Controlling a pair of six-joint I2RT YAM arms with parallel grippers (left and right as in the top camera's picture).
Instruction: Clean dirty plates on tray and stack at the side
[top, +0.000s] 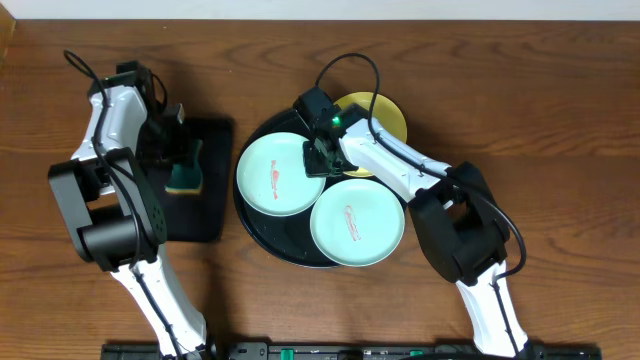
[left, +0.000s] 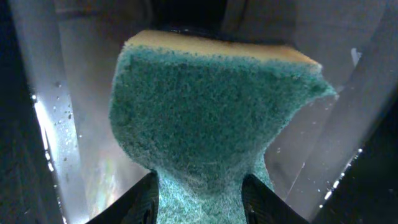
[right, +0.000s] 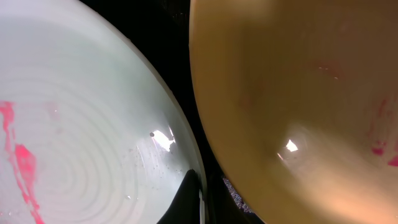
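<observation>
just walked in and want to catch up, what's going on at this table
The left hand is closing on a green sponge over the small rectangular black tray. The right hand is down over the round black tray, at the rim of one mint plate and beside the yellow plate. The second mint plate lies there too. All three show red smears, and none is stacked at the side yet.

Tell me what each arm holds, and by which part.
The left tool holds nothing yet; it is closing on the green sponge at its narrowed end. The right tool: cannot tell.
</observation>
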